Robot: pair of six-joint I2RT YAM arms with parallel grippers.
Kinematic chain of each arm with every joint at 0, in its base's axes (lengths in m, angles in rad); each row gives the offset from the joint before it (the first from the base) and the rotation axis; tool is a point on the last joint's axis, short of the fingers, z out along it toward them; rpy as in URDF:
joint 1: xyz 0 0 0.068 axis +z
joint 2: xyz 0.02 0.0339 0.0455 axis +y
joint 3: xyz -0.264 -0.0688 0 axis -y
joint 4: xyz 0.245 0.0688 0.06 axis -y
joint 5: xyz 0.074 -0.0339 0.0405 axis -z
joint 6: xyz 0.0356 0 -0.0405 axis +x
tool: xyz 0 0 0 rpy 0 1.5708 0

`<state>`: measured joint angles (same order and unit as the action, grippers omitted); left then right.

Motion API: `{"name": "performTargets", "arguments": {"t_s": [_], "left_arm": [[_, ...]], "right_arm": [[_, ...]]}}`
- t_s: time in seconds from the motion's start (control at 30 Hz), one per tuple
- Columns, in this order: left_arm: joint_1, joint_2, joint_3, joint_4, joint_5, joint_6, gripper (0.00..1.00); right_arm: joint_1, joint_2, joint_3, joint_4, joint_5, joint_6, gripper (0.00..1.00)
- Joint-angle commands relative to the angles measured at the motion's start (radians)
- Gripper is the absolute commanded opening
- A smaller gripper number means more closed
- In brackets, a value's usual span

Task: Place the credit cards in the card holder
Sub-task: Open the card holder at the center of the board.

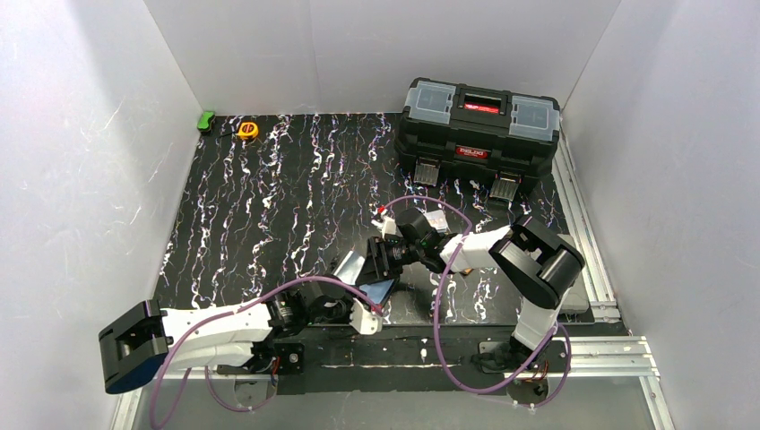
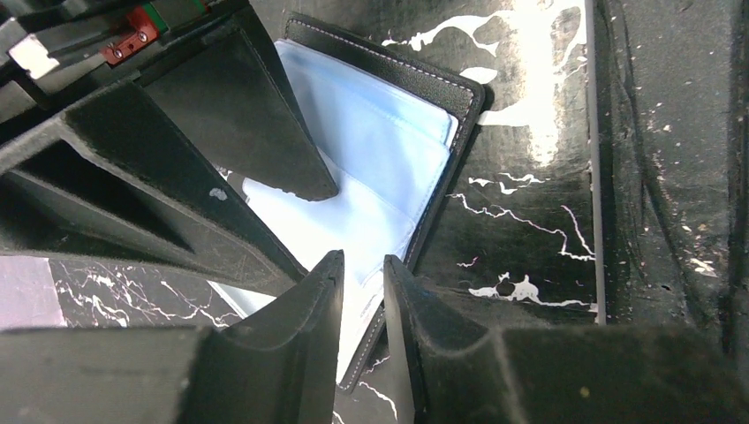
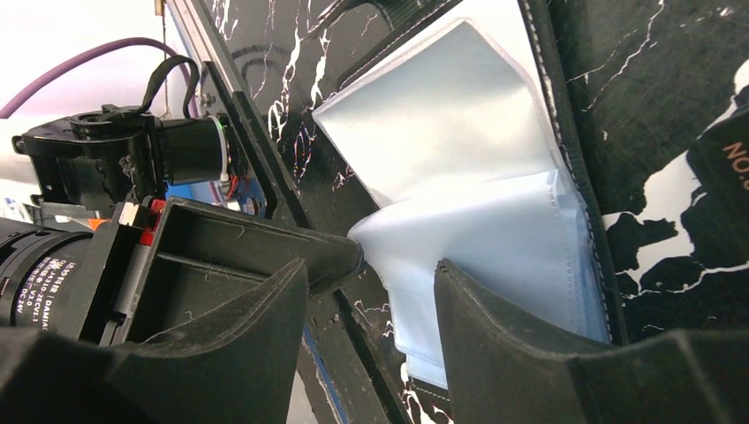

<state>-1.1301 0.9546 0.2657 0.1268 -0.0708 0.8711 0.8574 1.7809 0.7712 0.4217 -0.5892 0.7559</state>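
The card holder [image 1: 381, 288] lies open near the table's front edge, black with pale blue sleeves [image 2: 380, 132]. My left gripper [image 2: 364, 261] reaches it from the near side. Its jaws stand narrowly apart, closed on the holder's stitched edge and a sleeve. My right gripper [image 3: 371, 269] comes from the far side and is open. One finger [image 3: 495, 336] rests over the sleeves [image 3: 477, 132], and nothing is held. A pale grey card [image 1: 349, 266] lies flat beside the holder, at the left edge [image 2: 26, 291] of the left wrist view. More light cards [image 1: 436, 219] lie behind the right wrist.
A large black toolbox [image 1: 479, 130] stands at the back right. A yellow tape measure [image 1: 247, 130] and a green object [image 1: 206, 119] sit at the back left corner. White walls enclose the table, and metal rails [image 1: 582, 233] run along its right side.
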Motion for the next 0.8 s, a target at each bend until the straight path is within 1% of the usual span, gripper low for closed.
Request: {"name": "performTargets", "arguments": {"t_s": [0.0, 0.1, 0.23, 0.33, 0.5, 0.63, 0.77], "left_arm": [[-0.005, -0.01, -0.011, 0.018, -0.035, -0.017, 0.21], [-0.005, -0.013, -0.014, 0.026, -0.049, -0.03, 0.16], [0.001, -0.007, -0.003, 0.03, -0.066, -0.064, 0.05], [0.011, -0.008, 0.002, 0.031, -0.077, -0.089, 0.0], [0.052, -0.007, 0.042, 0.007, -0.09, -0.176, 0.0], [0.11, 0.002, 0.12, -0.094, -0.092, -0.342, 0.0], [0.172, 0.021, 0.176, -0.186, -0.07, -0.481, 0.0]], "right_arm": [[-0.006, -0.055, -0.007, 0.024, 0.006, -0.006, 0.63], [-0.01, -0.068, -0.019, 0.032, 0.005, 0.001, 0.65], [-0.015, -0.083, -0.031, 0.044, 0.005, 0.007, 0.66], [-0.02, -0.099, -0.042, 0.045, 0.011, 0.01, 0.68], [-0.05, -0.156, -0.088, 0.056, 0.021, 0.023, 0.69], [-0.111, -0.245, -0.14, 0.049, 0.027, 0.03, 0.7], [-0.147, -0.322, -0.166, -0.012, 0.047, 0.001, 0.7]]}}
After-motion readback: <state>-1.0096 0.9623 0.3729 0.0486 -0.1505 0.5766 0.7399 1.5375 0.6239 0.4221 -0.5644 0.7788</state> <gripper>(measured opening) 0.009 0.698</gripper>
